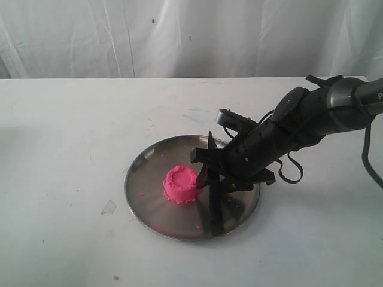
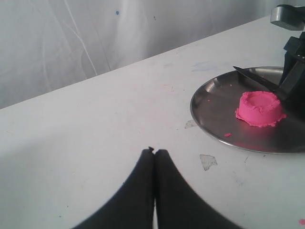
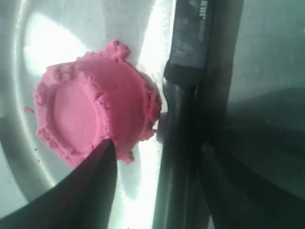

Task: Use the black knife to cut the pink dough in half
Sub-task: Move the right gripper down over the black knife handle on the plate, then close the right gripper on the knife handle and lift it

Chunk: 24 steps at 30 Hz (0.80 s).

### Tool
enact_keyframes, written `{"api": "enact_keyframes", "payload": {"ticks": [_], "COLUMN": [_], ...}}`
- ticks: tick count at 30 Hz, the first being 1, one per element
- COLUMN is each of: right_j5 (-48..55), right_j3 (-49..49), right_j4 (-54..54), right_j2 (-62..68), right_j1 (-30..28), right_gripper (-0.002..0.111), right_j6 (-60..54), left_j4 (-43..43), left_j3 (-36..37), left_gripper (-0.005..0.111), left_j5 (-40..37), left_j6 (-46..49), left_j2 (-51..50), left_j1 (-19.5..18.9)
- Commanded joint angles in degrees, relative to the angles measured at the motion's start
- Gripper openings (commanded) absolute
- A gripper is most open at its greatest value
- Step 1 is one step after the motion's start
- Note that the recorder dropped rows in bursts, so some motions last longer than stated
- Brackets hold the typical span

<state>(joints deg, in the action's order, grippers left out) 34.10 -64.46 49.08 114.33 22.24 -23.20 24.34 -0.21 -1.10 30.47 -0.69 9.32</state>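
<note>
Risk on the steel plate (image 1: 149, 200): left gripper (image 2: 154, 151), pinched shut, waits off its rim; pink dough (image 1: 181, 184) sits uncut mid-plate; black knife (image 3: 180, 143) lies just beside it, between the spread jaws of the right gripper (image 1: 212, 179). One finger touches dough, so closing may squash it.

One pink dough (image 1: 181, 184), one black knife (image 2: 252, 76), one round steel plate (image 1: 143, 191).
</note>
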Motion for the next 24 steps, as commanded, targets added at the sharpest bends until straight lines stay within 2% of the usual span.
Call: {"api": "enact_keyframes", "payload": {"ticks": [1,14,24], "right_j5": [1.0,5.2,5.7], "right_j3": [0.6,0.3,-0.5], "right_j4": [-1.8,-24.5,-30.1], "right_j2": [2.3,2.4,2.4], "right_j1": [0.0,1.3,4.5], "right_gripper": [0.043,0.04,0.039], "right_j6": [0.1,9.9,14.3], "left_j4": [0.4,0.4,0.4], "left_j3": [0.2,0.2,0.2], "left_gripper": [0.0,0.0,0.0], "left_j5": [0.0,0.0,0.0], "left_j6": [-0.3,-0.3,-0.3], "left_j2": [0.3,0.3,0.3], "left_j1": [0.1,0.1,0.1]}}
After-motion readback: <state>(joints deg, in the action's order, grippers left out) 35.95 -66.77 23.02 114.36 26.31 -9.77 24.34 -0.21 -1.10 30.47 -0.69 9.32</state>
